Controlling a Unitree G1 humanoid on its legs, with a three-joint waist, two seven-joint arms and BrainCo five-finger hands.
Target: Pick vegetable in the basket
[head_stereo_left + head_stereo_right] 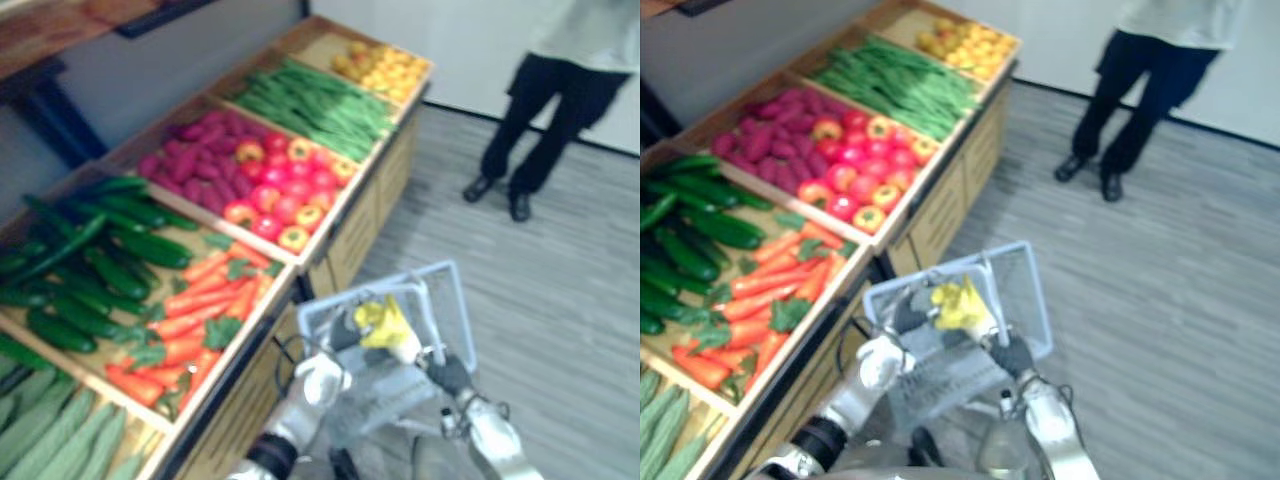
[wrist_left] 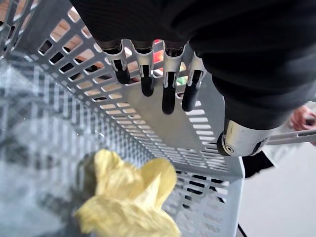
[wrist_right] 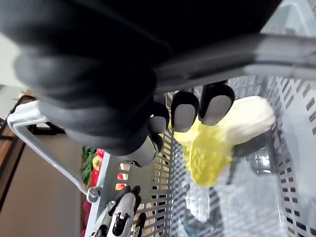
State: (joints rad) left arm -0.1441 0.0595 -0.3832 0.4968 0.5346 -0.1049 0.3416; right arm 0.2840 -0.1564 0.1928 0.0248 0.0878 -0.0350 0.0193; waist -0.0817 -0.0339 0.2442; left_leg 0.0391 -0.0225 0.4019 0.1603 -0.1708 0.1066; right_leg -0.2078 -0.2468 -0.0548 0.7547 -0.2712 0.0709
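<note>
A pale plastic basket (image 1: pixel 452 300) hangs in front of me beside the produce stand. Inside it lies a yellow leafy cabbage (image 1: pixel 385 325), also seen against the basket's mesh floor (image 2: pixel 128 197) and under my right fingers (image 3: pixel 222 133). My left hand (image 1: pixel 322 378) is at the basket's left side, its fingers (image 2: pixel 168 94) spread open by the slotted wall. My right hand (image 1: pixel 450 375) is at the right side, and its fingers (image 3: pixel 185 111) are curled round the grey handle bar (image 3: pixel 256 52).
To my left a wooden stand holds bins of cucumbers (image 1: pixel 90 260), carrots (image 1: pixel 195 310), round red and yellow fruit (image 1: pixel 285 190), purple sweet potatoes (image 1: pixel 195 160), green beans (image 1: pixel 320 100) and yellow fruit (image 1: pixel 385 65). A person (image 1: pixel 555 90) stands on the grey floor ahead to the right.
</note>
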